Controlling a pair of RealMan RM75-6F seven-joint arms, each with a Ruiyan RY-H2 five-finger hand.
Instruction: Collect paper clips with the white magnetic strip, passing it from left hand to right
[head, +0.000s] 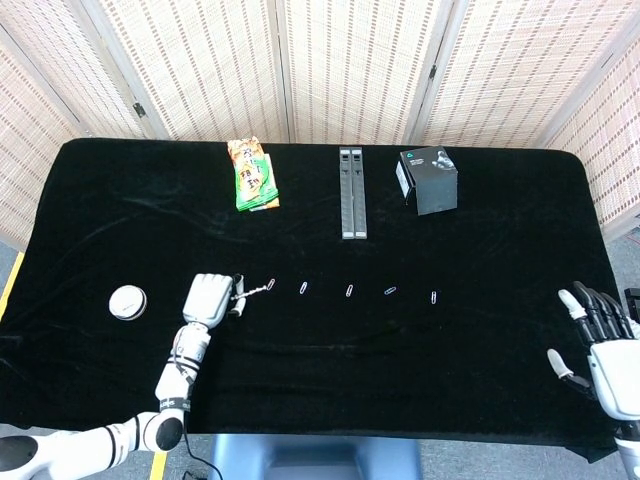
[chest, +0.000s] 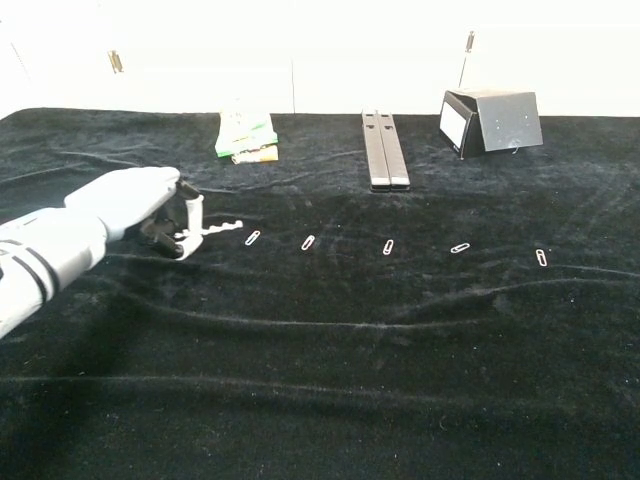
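Note:
My left hand (head: 210, 298) (chest: 140, 205) grips one end of the thin white magnetic strip (head: 256, 288) (chest: 214, 230) low over the black cloth. The strip points right, and its tip lies at the leftmost paper clip (head: 271, 284) (chest: 253, 238); I cannot tell if they touch. More paper clips (head: 303, 289) (chest: 308, 242) lie in a row to the right, ending at the last one (head: 433, 297) (chest: 541, 257). My right hand (head: 603, 345) hovers at the table's right front edge, fingers spread and empty, seen only in the head view.
A white round disc (head: 128, 302) lies left of my left hand. At the back stand a green snack packet (head: 253, 175) (chest: 245, 135), a pair of grey bars (head: 351, 192) (chest: 385, 150) and a black box (head: 428, 180) (chest: 492, 120). A woven screen stands behind the table.

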